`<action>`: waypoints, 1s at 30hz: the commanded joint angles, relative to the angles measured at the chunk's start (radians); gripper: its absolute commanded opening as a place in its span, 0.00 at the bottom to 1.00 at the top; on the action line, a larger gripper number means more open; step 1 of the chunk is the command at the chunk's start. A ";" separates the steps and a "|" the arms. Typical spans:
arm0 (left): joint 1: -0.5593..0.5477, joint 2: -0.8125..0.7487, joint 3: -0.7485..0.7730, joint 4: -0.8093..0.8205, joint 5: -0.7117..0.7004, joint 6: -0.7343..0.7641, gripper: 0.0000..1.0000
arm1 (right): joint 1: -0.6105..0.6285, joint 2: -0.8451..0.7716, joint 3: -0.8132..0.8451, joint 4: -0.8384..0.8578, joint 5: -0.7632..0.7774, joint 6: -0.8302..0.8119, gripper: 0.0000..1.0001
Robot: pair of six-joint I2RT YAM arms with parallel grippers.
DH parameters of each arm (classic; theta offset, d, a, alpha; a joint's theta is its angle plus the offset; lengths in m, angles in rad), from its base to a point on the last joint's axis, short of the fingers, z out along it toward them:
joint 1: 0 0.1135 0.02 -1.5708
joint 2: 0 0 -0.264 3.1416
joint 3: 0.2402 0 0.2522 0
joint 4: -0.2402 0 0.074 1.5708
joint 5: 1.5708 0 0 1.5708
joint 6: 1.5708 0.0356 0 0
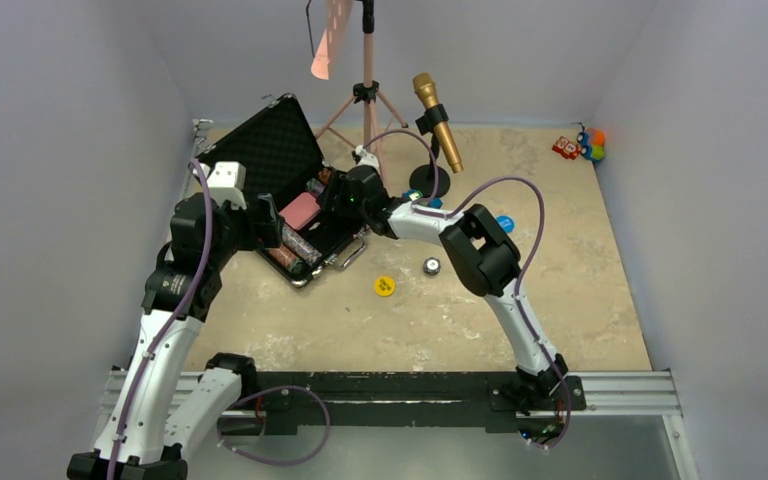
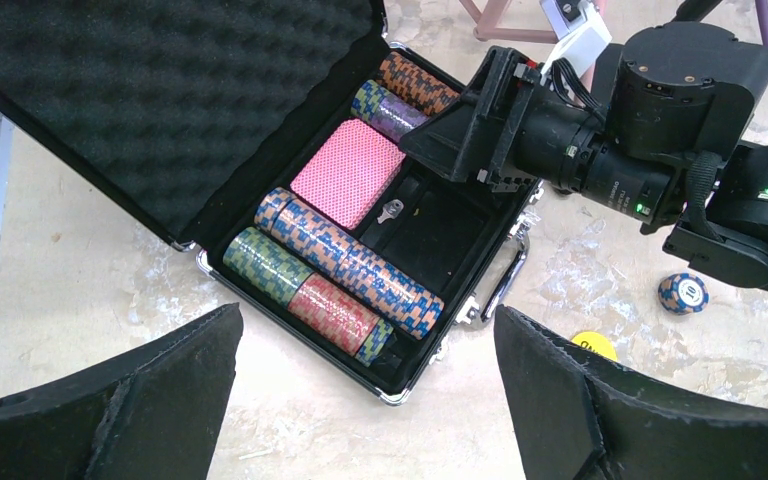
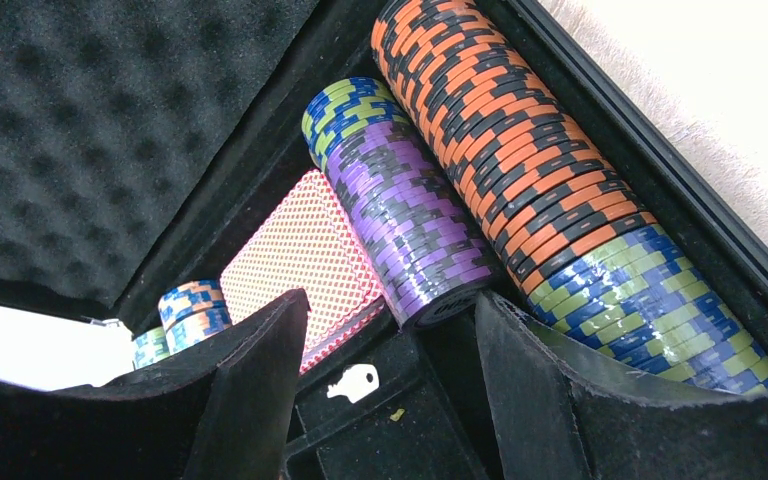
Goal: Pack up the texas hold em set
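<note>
The black briefcase (image 1: 260,160) lies open at the left, its foam lid up. It holds chip stacks (image 2: 345,262) and the pink card deck (image 2: 348,172). My right gripper (image 1: 338,196) is open and empty, low over the case's bare slot beside the purple chip stack (image 3: 410,215) and a small key (image 3: 352,383). My left gripper (image 1: 265,228) is open and empty above the case's near corner (image 2: 400,395). A loose chip (image 1: 432,266), the yellow button (image 1: 384,285) and the blue button (image 1: 504,223) lie on the table right of the case. No triangular button shows.
The gold microphone (image 1: 438,135) on its stand is behind the right arm, next to a pink tripod (image 1: 365,95). Toy blocks (image 1: 580,146) sit at the far right corner. The case handle (image 2: 505,275) faces the loose chip.
</note>
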 commanded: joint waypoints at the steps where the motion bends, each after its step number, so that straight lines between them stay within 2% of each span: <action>1: -0.004 -0.001 0.011 0.033 0.009 -0.005 0.99 | 0.005 0.019 0.074 0.070 0.021 -0.017 0.66; 7: -0.004 0.000 0.011 0.033 0.006 -0.002 0.99 | 0.005 0.014 0.088 0.063 0.034 -0.046 0.69; 14: -0.004 0.000 0.011 0.035 0.005 0.001 1.00 | 0.014 -0.113 -0.061 0.120 0.132 -0.068 0.77; 19: -0.004 -0.005 0.009 0.034 -0.003 0.003 1.00 | 0.016 -0.198 -0.119 0.111 0.166 -0.100 0.78; 26: -0.004 -0.004 0.008 0.037 0.005 -0.001 1.00 | 0.016 -0.394 -0.288 0.168 0.130 -0.120 0.78; 30: -0.004 -0.006 0.008 0.035 0.011 -0.006 1.00 | 0.012 -0.564 -0.428 0.146 0.112 -0.200 0.78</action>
